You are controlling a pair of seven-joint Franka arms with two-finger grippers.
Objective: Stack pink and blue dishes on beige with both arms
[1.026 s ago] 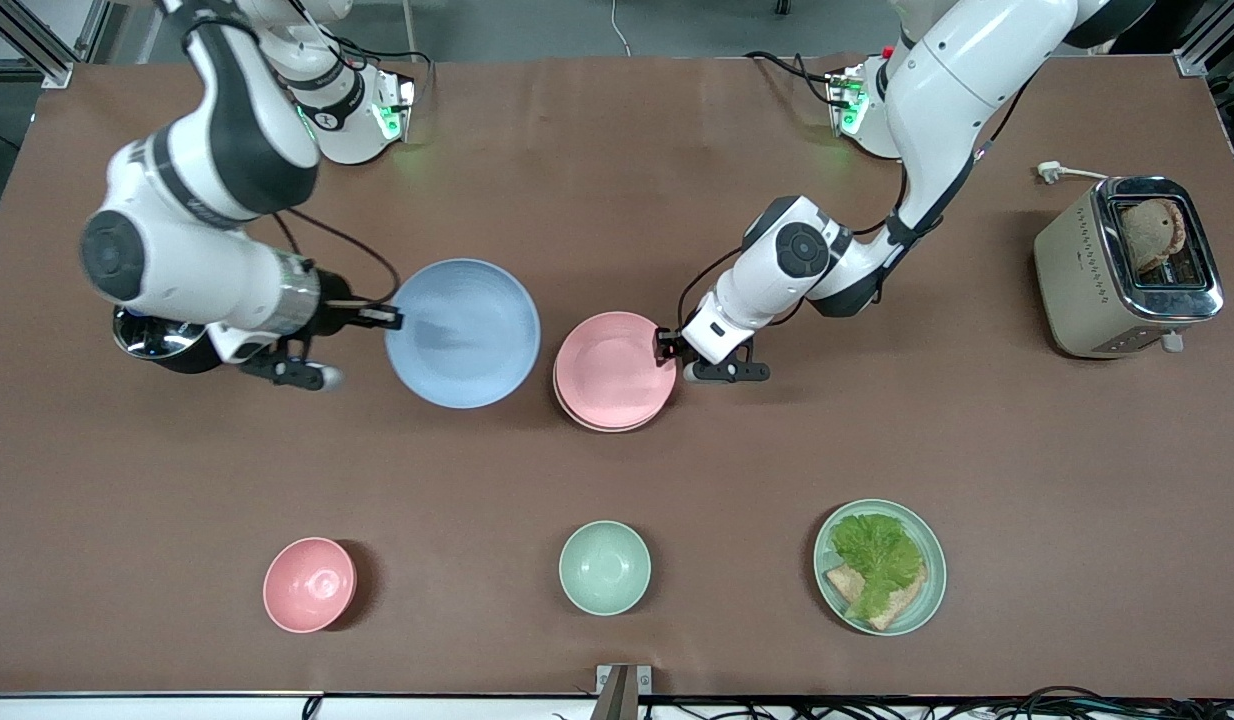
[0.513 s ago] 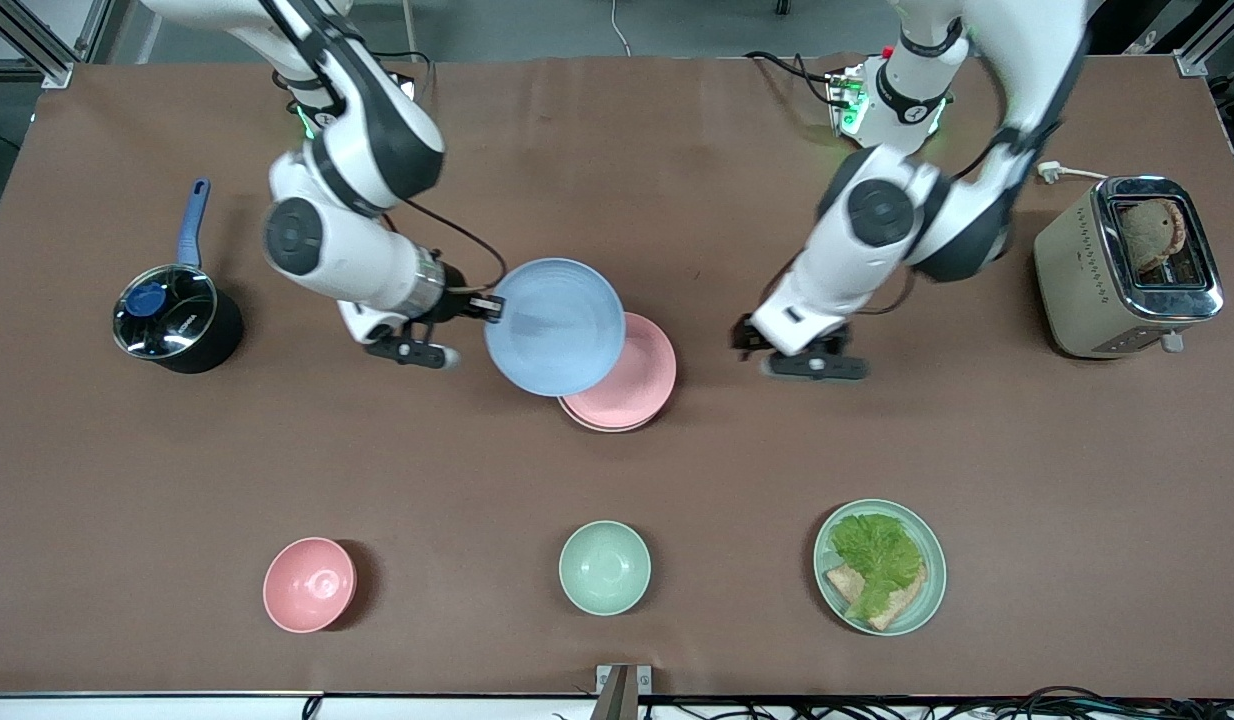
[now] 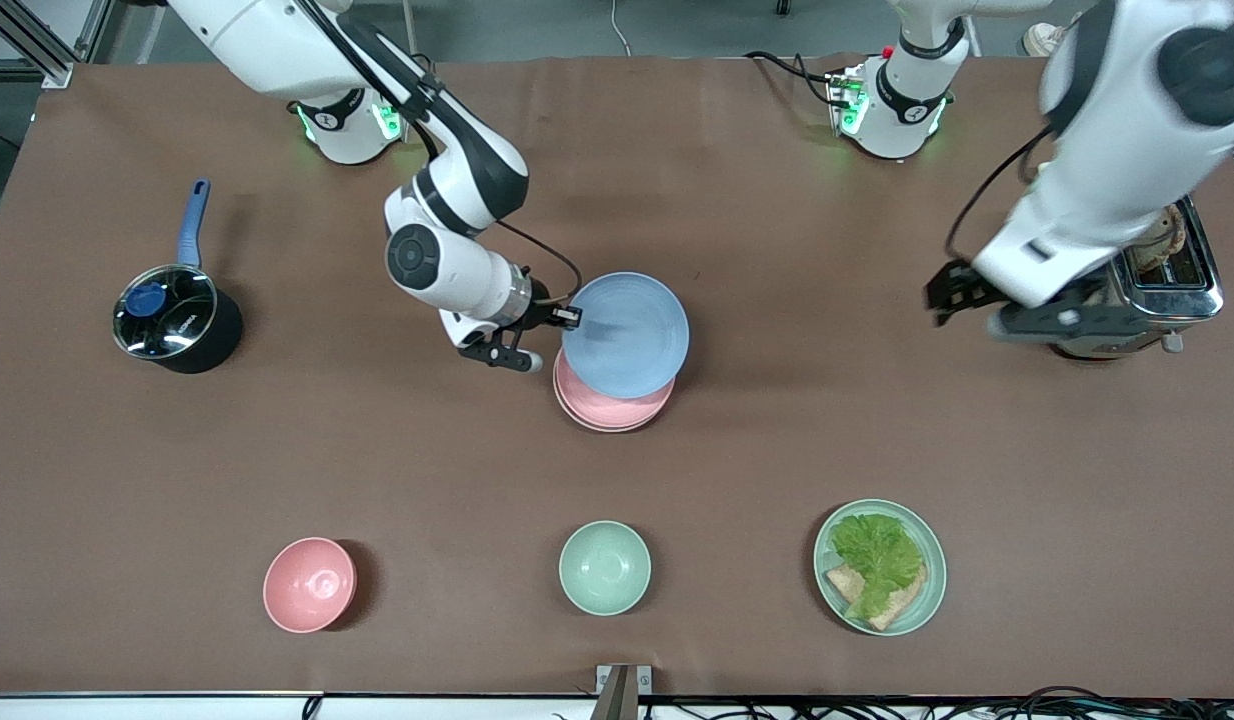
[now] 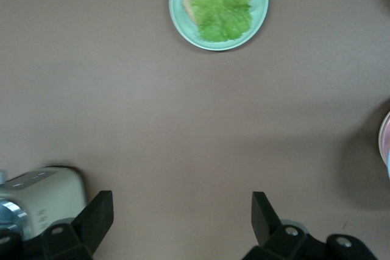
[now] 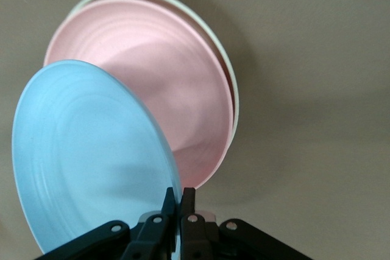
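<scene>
My right gripper (image 3: 573, 318) (image 5: 181, 202) is shut on the rim of the light blue plate (image 3: 627, 335) (image 5: 85, 150), holding it tilted over the pink plate (image 3: 609, 405) (image 5: 177, 101). The pink plate lies on the beige plate (image 3: 589, 423) (image 5: 231, 83), of which only a thin rim shows. My left gripper (image 3: 952, 300) (image 4: 183, 217) is open and empty, up in the air next to the toaster at the left arm's end of the table.
A toaster (image 3: 1167, 290) (image 4: 33, 196) stands at the left arm's end. A black pot (image 3: 172, 325) sits at the right arm's end. Nearer the camera are a pink bowl (image 3: 309, 584), a mint bowl (image 3: 604, 567) and a mint plate with lettuce and bread (image 3: 880, 567) (image 4: 219, 5).
My right gripper carried the blue plate from beside the pink plate to over it. My left gripper let go of the pink plate's rim and drew away to the toaster.
</scene>
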